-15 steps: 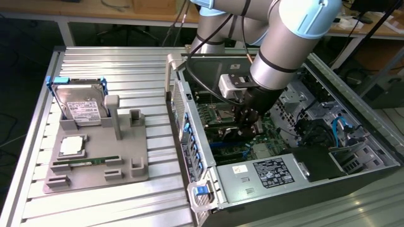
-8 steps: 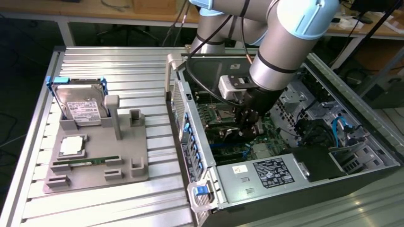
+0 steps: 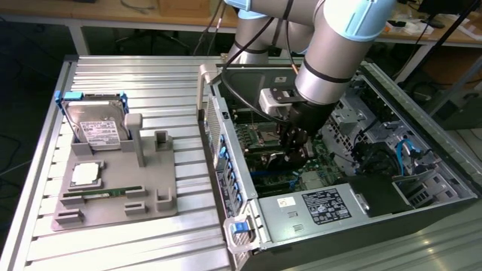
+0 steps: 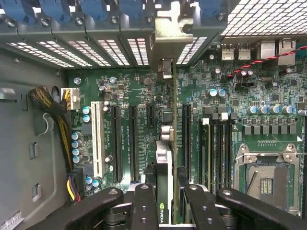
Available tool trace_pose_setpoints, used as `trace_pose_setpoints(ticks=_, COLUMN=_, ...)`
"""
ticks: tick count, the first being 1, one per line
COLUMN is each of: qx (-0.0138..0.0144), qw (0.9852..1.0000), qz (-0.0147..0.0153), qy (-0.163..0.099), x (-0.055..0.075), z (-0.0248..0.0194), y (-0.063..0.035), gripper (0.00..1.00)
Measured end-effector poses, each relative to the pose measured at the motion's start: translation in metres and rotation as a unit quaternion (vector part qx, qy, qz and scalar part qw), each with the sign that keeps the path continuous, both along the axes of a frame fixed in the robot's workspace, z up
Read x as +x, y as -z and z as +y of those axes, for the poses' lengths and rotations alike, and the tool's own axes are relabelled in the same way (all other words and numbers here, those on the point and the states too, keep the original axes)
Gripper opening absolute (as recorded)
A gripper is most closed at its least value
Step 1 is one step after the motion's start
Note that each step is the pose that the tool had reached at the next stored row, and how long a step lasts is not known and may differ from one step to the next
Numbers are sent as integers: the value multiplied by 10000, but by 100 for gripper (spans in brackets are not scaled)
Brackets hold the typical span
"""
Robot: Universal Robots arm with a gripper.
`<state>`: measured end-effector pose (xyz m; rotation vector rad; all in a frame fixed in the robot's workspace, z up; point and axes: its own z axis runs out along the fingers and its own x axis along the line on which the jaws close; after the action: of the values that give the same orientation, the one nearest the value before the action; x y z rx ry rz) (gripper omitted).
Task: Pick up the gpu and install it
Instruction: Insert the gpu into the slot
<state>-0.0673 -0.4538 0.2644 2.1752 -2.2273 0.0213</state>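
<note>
My gripper [image 3: 292,148] is down inside the open computer case [image 3: 421,141], shut on the gpu [image 3: 280,162], which shows as a dark card under the fingers. From the wrist view the gpu [image 4: 166,158] is seen edge-on between the two black fingers [image 4: 144,203], standing on its long edge over the green motherboard [image 4: 139,91]. Its silver bracket [image 4: 168,33] reaches the rear wall's slot openings. The card runs alongside the long black expansion slots [image 4: 184,134]. Whether its edge sits in a slot is hidden.
Left of the case a grey fixture plate [image 3: 113,212] carries a silver hard drive [image 3: 98,127], a processor chip [image 3: 84,174] and a green memory stick [image 3: 101,193]. The power supply [image 3: 320,210] fills the case's near end. Cables [image 4: 48,108] lie beside the motherboard.
</note>
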Motion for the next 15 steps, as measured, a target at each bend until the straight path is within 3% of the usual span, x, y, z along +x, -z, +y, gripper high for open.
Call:
trace_pose_setpoints(ticks=7, qx=-1, qw=10000, qz=-29, qy=0, x=-50, z=11, y=0, gripper=27)
trace_pose_setpoints(ticks=15, qx=1, qw=10000, qz=-31, qy=0, x=-64, z=16, y=-12, gripper=27)
